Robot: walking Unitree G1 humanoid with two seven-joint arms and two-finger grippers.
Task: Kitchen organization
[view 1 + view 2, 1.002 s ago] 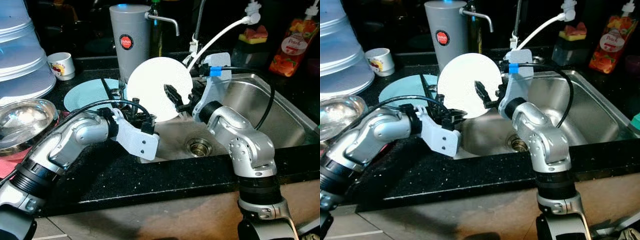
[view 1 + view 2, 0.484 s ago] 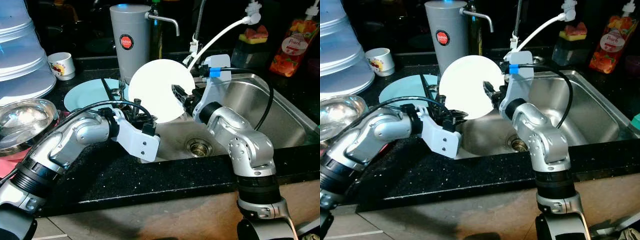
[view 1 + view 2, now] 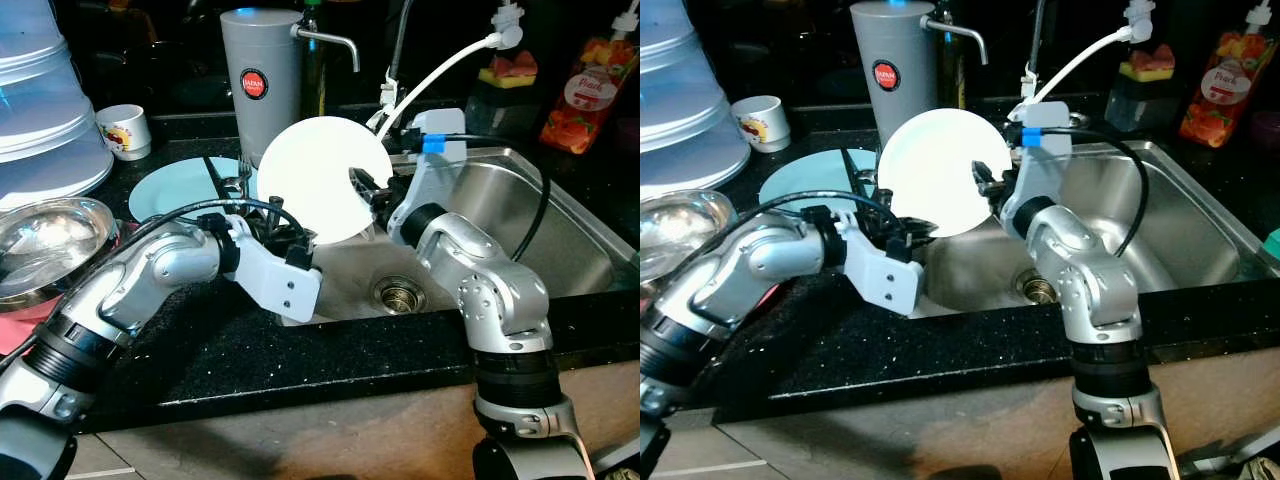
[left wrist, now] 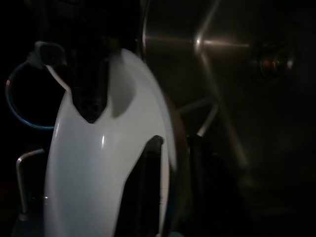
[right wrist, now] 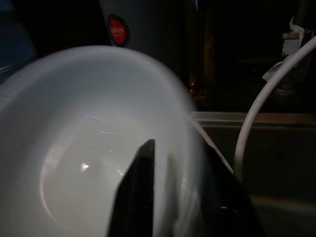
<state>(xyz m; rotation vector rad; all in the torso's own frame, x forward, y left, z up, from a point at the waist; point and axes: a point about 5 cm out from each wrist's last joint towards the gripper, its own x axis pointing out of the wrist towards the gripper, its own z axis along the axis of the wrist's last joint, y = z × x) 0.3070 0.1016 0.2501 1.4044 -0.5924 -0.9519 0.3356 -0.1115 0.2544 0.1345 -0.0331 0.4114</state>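
A white round plate (image 3: 310, 175) stands on edge over the left rim of the steel sink (image 3: 560, 230). My left gripper (image 3: 285, 232) is shut on the plate's lower edge, coming from the counter side. My right gripper (image 3: 365, 190) is partly open around the plate's right edge, reaching from over the sink. In the left wrist view the plate (image 4: 89, 173) sits between the two black fingers (image 4: 145, 197). In the right wrist view one finger (image 5: 138, 197) lies across the plate's face (image 5: 74, 148) and the other is behind its rim.
A light blue plate (image 3: 175, 190) with cutlery lies on the black counter behind my left arm. A grey canister (image 3: 260, 80), a cup (image 3: 123, 130), a steel bowl (image 3: 45, 240), stacked plastic tubs (image 3: 40, 100), a white hose (image 3: 440, 70) and a sauce bottle (image 3: 590, 90) surround the sink.
My right gripper's fingers have slid right, toward the plate's rim, covering less of its face. The plate has shifted slightly right. The left arm has barely moved.
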